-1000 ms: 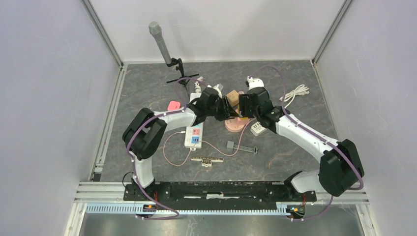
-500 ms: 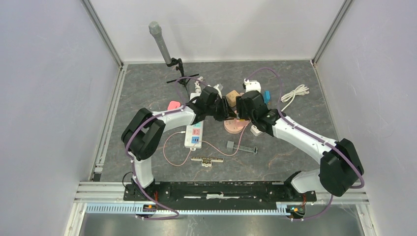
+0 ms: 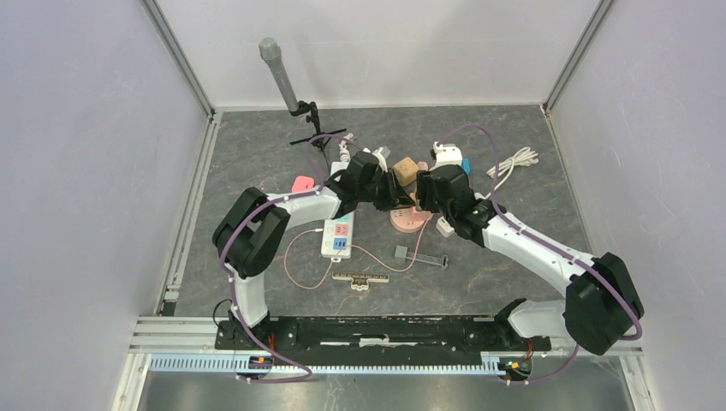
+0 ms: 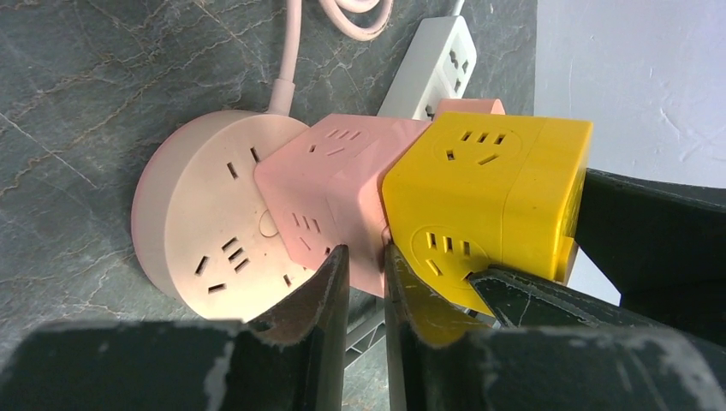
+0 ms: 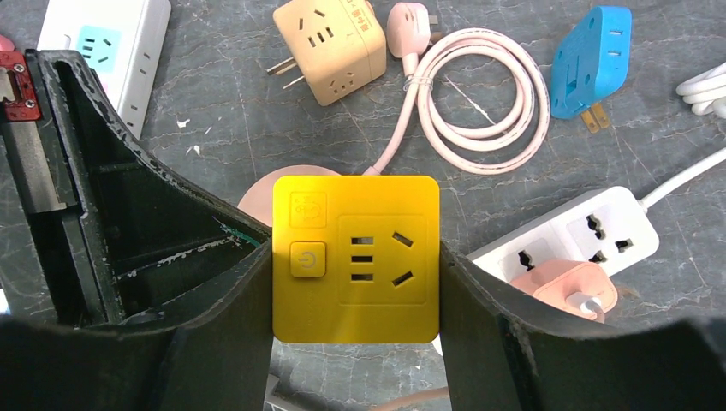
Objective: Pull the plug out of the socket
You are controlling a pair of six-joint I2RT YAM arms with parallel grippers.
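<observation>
Near the middle of the dark marbled table [image 3: 257, 145], well apart from the enclosure walls, the task cluster is hemmed in by clutter: a white power strip [image 5: 591, 227] lies just beside it, with a tan adapter [image 5: 330, 43], a coiled pink cord [image 5: 479, 103] and a blue adapter [image 5: 595, 60] beyond. The yellow cube plug [image 5: 377, 257], smooth, glossy and square-faced, is clamped on two opposite sides by the right gripper [image 5: 355, 291]. It is seated against a matte pink cube [image 4: 330, 188], which is joined to the round pink socket [image 4: 201, 214] lying flat on the table. The left gripper [image 4: 366, 274] is seen with its fingers almost together at the seam between the two cubes; whether anything is pinched cannot be told.
</observation>
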